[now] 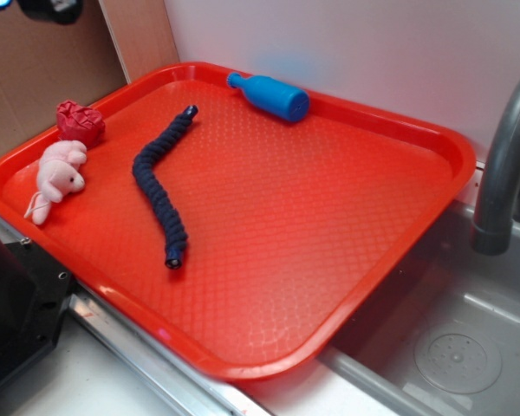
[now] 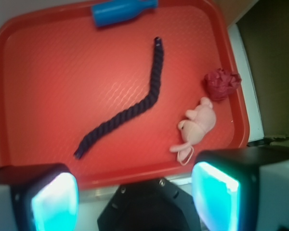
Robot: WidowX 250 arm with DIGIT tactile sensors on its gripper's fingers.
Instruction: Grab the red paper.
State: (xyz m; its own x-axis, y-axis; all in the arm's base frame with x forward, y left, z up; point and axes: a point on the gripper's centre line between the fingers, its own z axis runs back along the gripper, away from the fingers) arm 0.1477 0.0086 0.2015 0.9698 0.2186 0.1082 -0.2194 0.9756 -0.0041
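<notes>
The red paper [image 1: 80, 122] is a small dark-red crumpled ball at the middle of the orange-red tray's left rim. In the wrist view the red paper [image 2: 222, 83] lies at the right, just above the pink plush toy [image 2: 197, 126]. My gripper [image 2: 135, 192] is high above the tray's near edge, well away from the paper. Its two fingers [image 2: 215, 195] stand wide apart with nothing between them. The gripper just shows at the top left of the exterior view.
The pink plush toy [image 1: 59, 175] lies next to the paper. A dark blue braided rope [image 1: 163, 184] runs across the tray's middle. A blue bottle [image 1: 270, 95] lies at the tray's back rim. A grey faucet [image 1: 507, 156] and sink [image 1: 468, 347] are on the right.
</notes>
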